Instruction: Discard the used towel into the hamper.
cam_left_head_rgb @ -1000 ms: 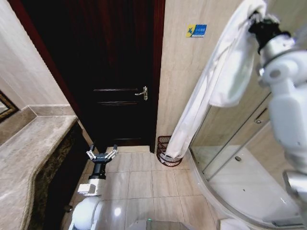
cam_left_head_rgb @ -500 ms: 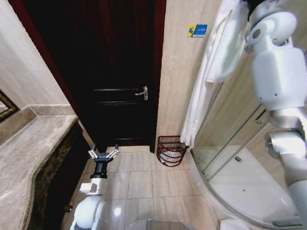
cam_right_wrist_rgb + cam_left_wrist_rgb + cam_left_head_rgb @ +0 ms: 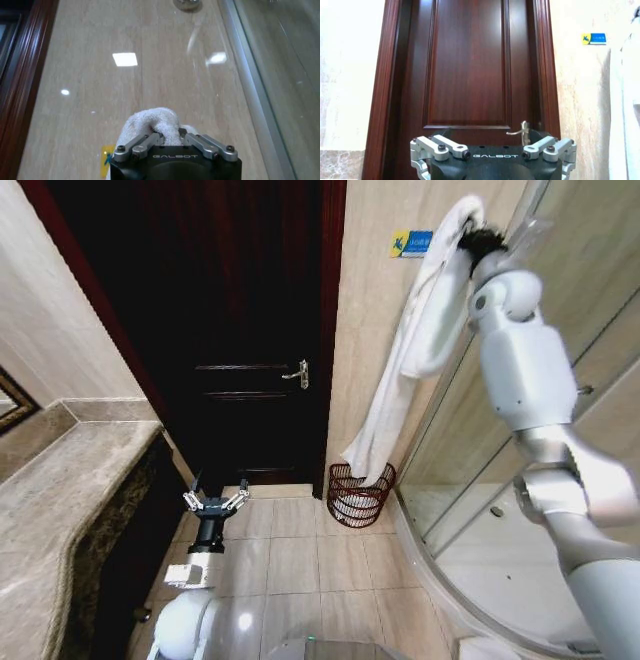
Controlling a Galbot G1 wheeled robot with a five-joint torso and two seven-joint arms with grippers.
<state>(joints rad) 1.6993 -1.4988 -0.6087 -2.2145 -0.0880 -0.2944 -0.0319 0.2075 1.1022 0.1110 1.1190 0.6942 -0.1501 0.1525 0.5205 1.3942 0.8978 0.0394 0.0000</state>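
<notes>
High at one o'clock, right gripper (image 3: pixel 478 242) jaws are clenching the white towel (image 3: pixel 400 375) so its tail is dangling over the hamper (image 3: pixel 360 493); left gripper (image 3: pixel 213 504), released, is idling low at seven o'clock.

towel (image 3: pixel 415 360): white, hanging long, lower end over hamper | hamper (image 3: pixel 358 496): reddish-brown wire, upright on floor by wall

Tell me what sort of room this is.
Most likely a bathroom, perhaps in a hotel. A curved glass shower enclosure stands at the right, a marble vanity counter at the left, and the floor and walls are tiled. A white towel hangs from the right end effector above a wire hamper.
</notes>
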